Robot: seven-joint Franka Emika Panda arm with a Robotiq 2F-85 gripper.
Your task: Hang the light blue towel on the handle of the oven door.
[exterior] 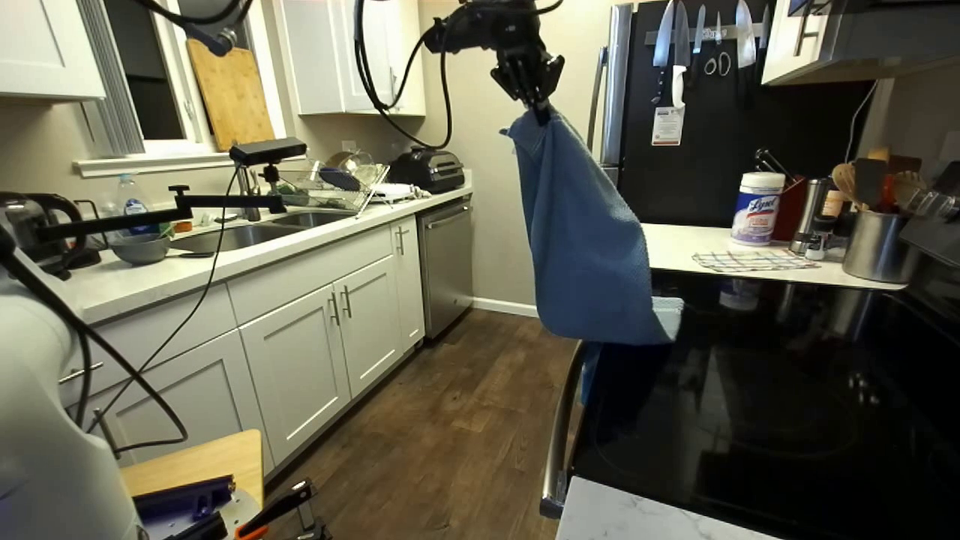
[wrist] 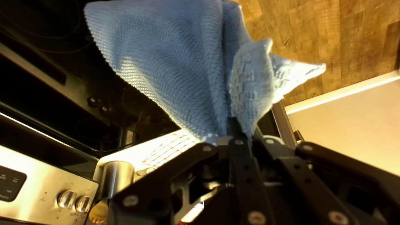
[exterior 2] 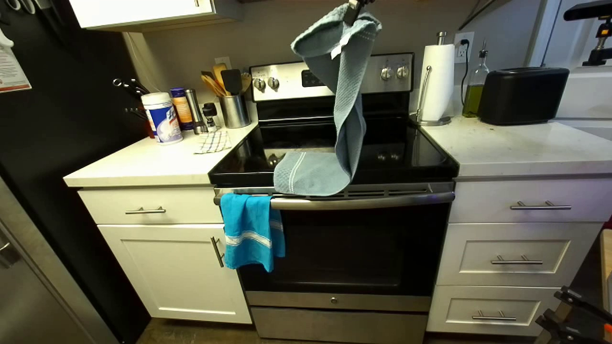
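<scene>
The light blue towel [exterior: 589,240] hangs below my gripper [exterior: 541,114], which is pinched shut on its upper part. In the wrist view the cloth [wrist: 168,56] bunches between the fingers, with a pale corner flopping over to the right. Its lower end spreads out toward the cooktop's front edge in an exterior view, just above the oven door's handle [exterior 2: 363,203]; whether it touches the cooktop I cannot tell. The handle is a long silver bar, also visible edge-on at the stove's front [exterior: 559,435]. Only the fingertips of the gripper [exterior 2: 352,13] show at that view's top.
A bright blue towel [exterior 2: 251,229] hangs over the handle's left end. The black cooktop [exterior: 750,405] lies below the light blue towel. Utensil crock [exterior 2: 234,111], wipes tub [exterior 2: 163,119], paper towel roll [exterior 2: 439,83] and toaster [exterior 2: 523,95] stand on the counters beside the stove.
</scene>
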